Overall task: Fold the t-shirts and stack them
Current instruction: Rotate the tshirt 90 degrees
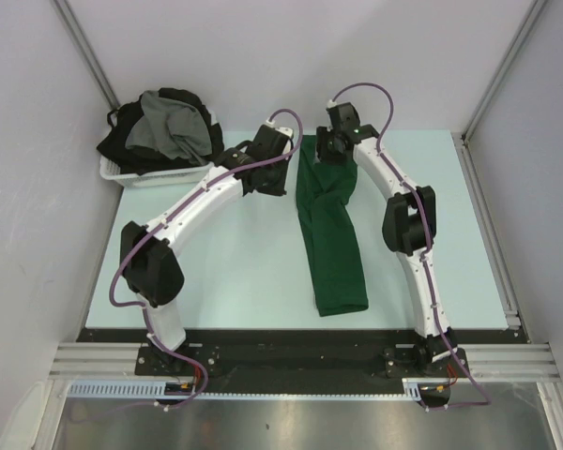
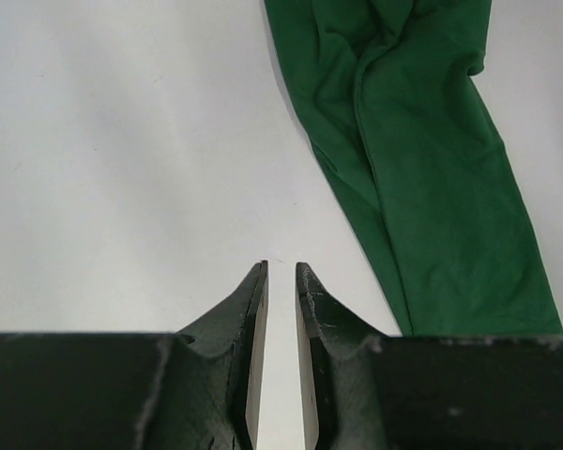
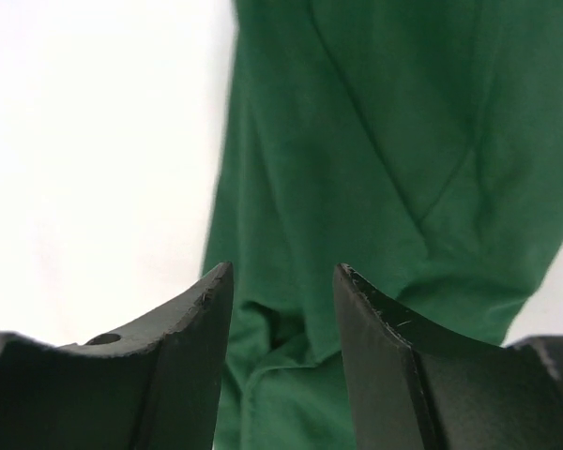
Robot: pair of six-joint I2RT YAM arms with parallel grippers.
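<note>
At the desk's far end: right tool [image 3: 281, 272] hangs over the top of the dark green t-shirt [image 1: 333, 234], jaws apart, nothing between them.
Left tool [image 2: 280, 267]: narrow slit, empty, over bare desk [image 1: 235, 272] just beside the shirt.
Shirt: long narrow creased strip, bunched at its far end, mid-desk.
Step, as we judge it: we smooth the strip, then fold end to end, pinching all layers.
Other t-shirts [image 1: 169, 131]: heaped in the white basket [image 1: 131, 175].

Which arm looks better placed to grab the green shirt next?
Probably right. The right gripper hangs open over the far end of the green shirt, while the left gripper hovers beside it over bare table.
</note>
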